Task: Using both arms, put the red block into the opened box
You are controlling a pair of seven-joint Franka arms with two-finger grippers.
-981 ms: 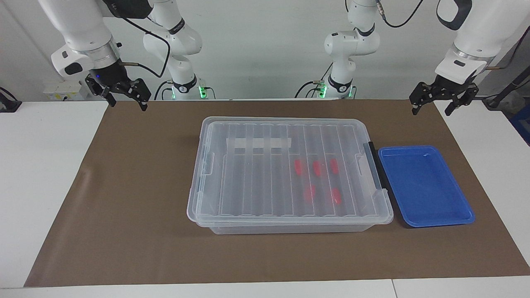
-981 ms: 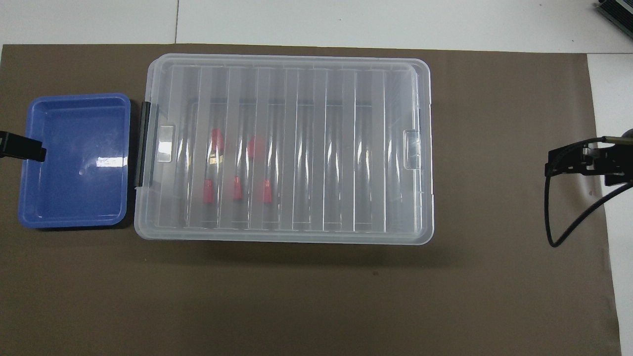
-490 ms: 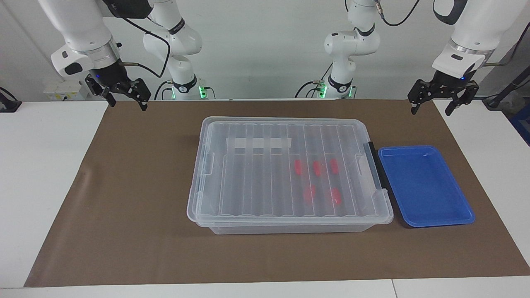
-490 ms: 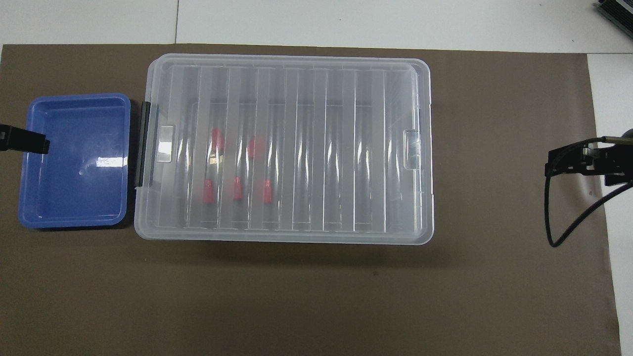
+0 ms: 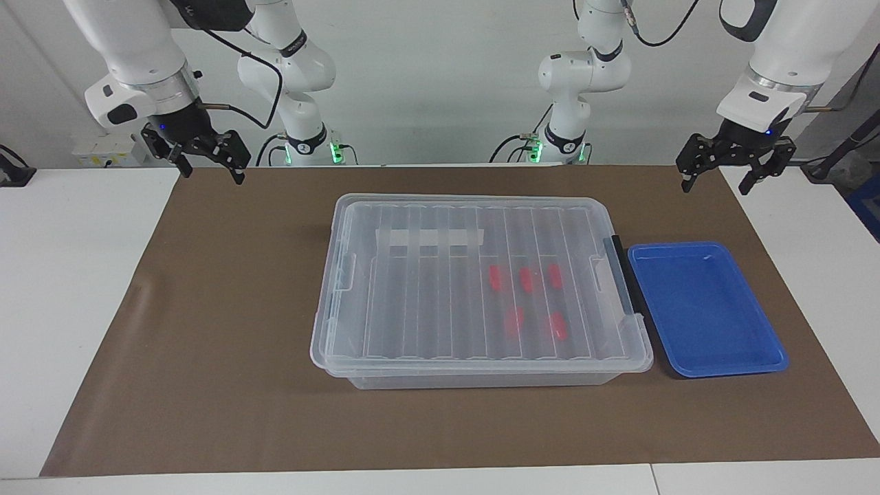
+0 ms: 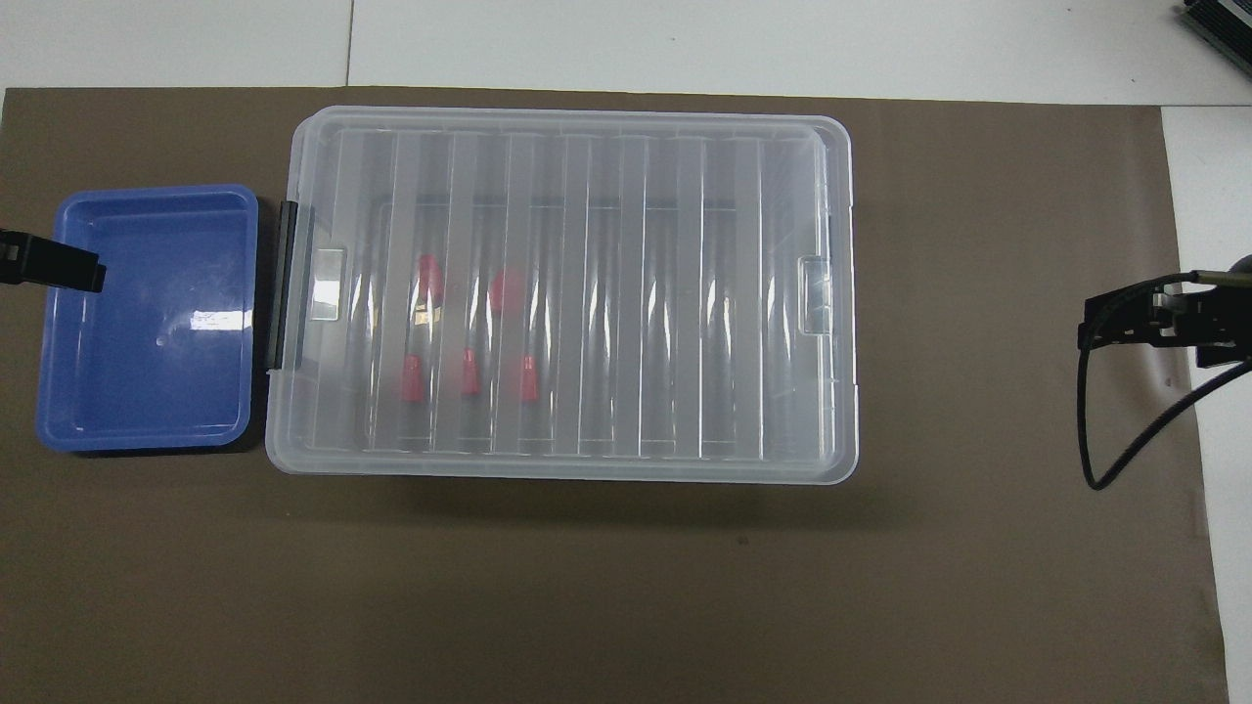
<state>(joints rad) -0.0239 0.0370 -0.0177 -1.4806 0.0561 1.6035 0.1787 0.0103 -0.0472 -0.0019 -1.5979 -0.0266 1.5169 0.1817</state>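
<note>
The box (image 5: 474, 289) is a large clear bin standing in the middle of the brown mat, with its ribbed lid lying on it. Through the lid I see several red blocks (image 5: 526, 278) on the box floor, toward the black handle (image 5: 622, 275); in the overhead view these red blocks (image 6: 470, 374) sit in two short rows. My left gripper (image 5: 715, 184) hangs open and empty in the air over the mat's corner, near the blue tray. Over the other corner of the mat, my right gripper (image 5: 212, 175) also hangs open and empty.
A shallow blue tray (image 5: 708, 309) with nothing in it lies beside the box's handle end, toward the left arm's end of the table. One finger (image 6: 59, 274) of the left gripper shows over the tray's outer rim. White tabletop (image 5: 75, 289) surrounds the mat.
The left gripper has shifted slightly above the blue tray's edge and its wrist has lifted a little. The right arm, box and blocks have not moved.
</note>
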